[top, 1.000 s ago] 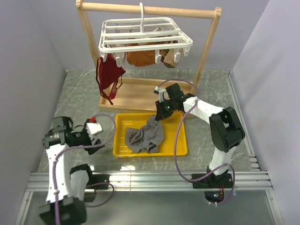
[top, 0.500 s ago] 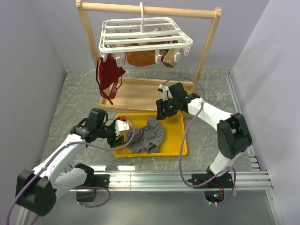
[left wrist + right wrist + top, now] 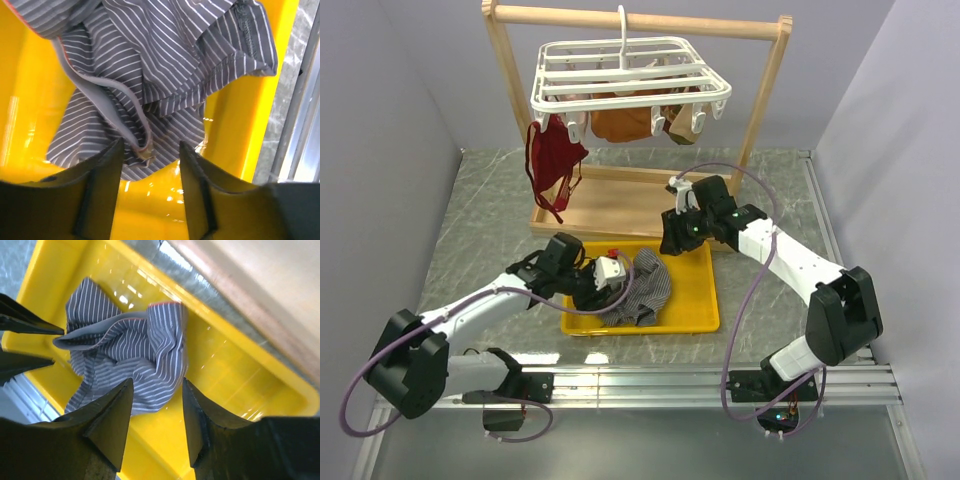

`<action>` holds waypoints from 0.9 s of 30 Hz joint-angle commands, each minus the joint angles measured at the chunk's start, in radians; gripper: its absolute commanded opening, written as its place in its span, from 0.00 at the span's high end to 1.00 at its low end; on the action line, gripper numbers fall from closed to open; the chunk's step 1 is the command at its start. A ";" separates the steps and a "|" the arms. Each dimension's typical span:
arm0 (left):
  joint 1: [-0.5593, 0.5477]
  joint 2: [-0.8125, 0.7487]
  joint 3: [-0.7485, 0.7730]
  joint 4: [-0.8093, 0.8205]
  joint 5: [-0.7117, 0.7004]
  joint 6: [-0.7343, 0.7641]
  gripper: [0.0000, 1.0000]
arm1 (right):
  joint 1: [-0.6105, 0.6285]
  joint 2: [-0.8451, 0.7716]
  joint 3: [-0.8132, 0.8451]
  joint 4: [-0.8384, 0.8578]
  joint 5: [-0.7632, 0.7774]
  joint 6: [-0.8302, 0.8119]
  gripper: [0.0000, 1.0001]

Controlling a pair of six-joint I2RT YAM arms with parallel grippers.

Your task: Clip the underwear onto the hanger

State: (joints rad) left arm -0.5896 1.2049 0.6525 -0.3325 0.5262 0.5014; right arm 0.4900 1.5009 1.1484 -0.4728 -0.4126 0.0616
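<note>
Jaws apart and empty on both: left gripper (image 3: 150, 146) has underwear (image 3: 165, 65) crumpled in yellow tray (image 3: 235, 125) just ahead of its tips, right gripper (image 3: 157, 383) hovers above it; a thin-fold pinch may slip before reaching hanger (image 3: 630, 75).

The grey striped underwear (image 3: 165, 65) lies crumpled in the yellow tray (image 3: 240, 130), with many folds. Its plain grey waistband (image 3: 120, 95) curves down through the middle of the cloth and ends in a small folded tip. The left end effector (image 3: 150, 150) is just above this tip, and its two dark fingers (image 3: 102, 180) stand apart, one on each side. At the right edge, the grey table (image 3: 310, 50) and a metal rail (image 3: 295, 145) are visible.
</note>
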 commanded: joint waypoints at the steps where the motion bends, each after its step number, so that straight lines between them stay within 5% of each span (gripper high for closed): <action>1: -0.019 0.038 0.041 0.033 -0.034 -0.029 0.54 | -0.002 -0.033 -0.047 0.042 -0.064 0.012 0.50; 6: -0.019 0.062 0.194 -0.097 -0.022 -0.066 0.94 | -0.001 -0.022 -0.075 0.072 -0.092 0.006 0.53; 8: -0.019 0.053 0.245 -0.126 -0.005 -0.086 0.99 | -0.001 -0.022 -0.076 0.088 -0.091 0.001 0.53; 16: -0.021 0.029 0.512 -0.238 0.101 -0.211 1.00 | -0.034 -0.056 -0.096 0.123 -0.063 0.010 0.54; 27: -0.013 -0.094 0.472 -0.269 0.097 -0.406 1.00 | -0.088 -0.074 -0.150 0.171 -0.107 0.059 0.53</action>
State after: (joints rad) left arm -0.6056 1.1286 1.1481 -0.5674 0.6220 0.1627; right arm 0.3977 1.4548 1.0012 -0.3637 -0.4908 0.0910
